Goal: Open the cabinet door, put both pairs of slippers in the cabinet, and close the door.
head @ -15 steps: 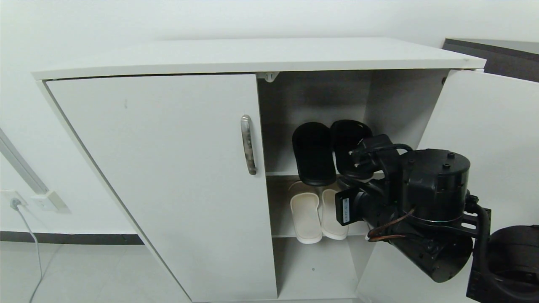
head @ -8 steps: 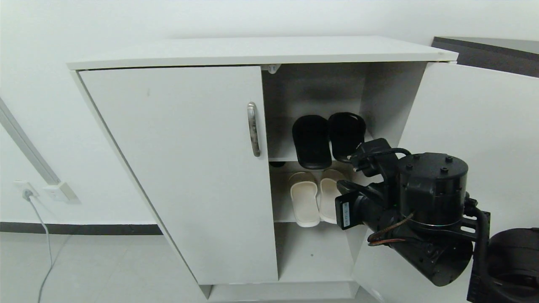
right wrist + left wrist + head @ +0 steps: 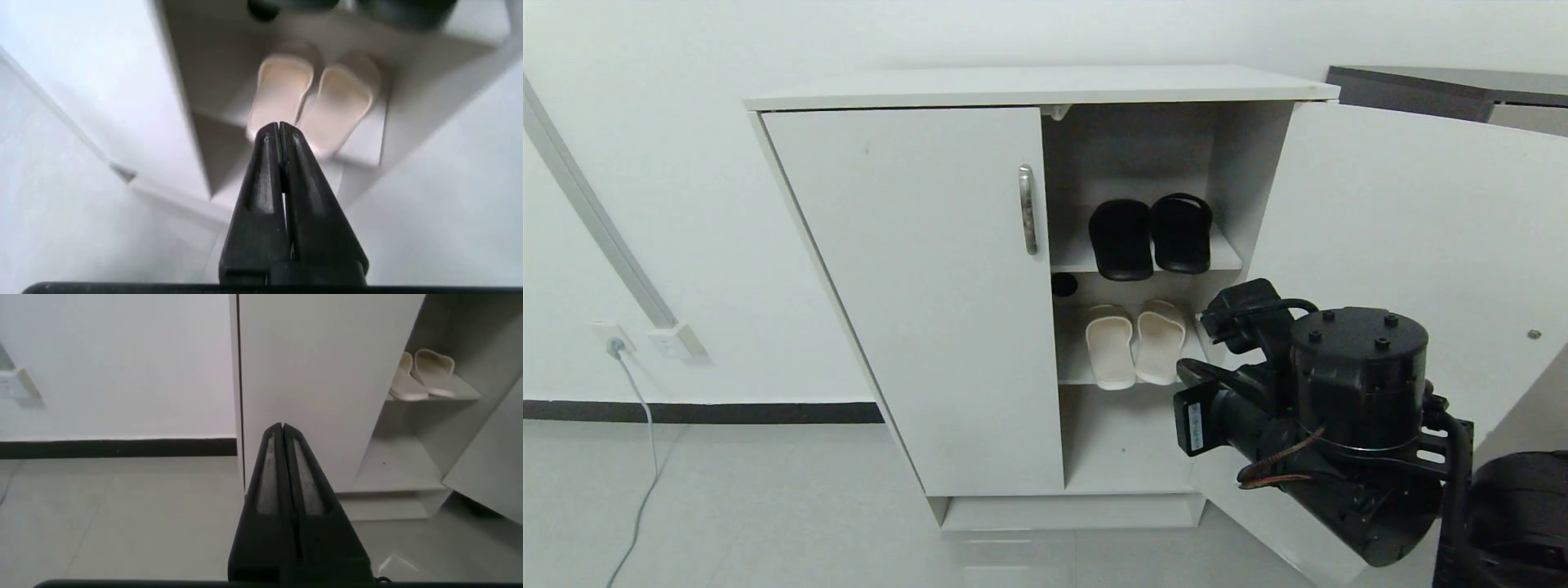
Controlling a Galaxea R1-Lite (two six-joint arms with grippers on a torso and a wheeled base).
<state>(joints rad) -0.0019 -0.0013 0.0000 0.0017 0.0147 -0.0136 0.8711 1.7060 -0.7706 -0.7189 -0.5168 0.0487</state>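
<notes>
The white cabinet (image 3: 1037,82) stands against the wall with its right door (image 3: 1405,245) swung open and its left door (image 3: 931,286) closed. A black pair of slippers (image 3: 1150,237) lies on the upper shelf. On the shelf below lies a white pair (image 3: 1135,343), which the right wrist view also catches (image 3: 319,90). My right gripper (image 3: 280,126) is shut and empty, a short way in front of the open compartment at the white pair's height. My left gripper (image 3: 282,426) is shut and empty, low over the floor facing the closed door.
A metal handle (image 3: 1027,210) sits on the closed door's edge. A wall socket with a hanging cable (image 3: 613,343) is at the left. A dark desk (image 3: 1445,86) stands behind the open door. Tiled floor (image 3: 768,506) spreads before the cabinet.
The whole head view has drawn back from the cabinet, which now looks smaller and farther off. Both pairs of slippers lie where they were on their shelves.
</notes>
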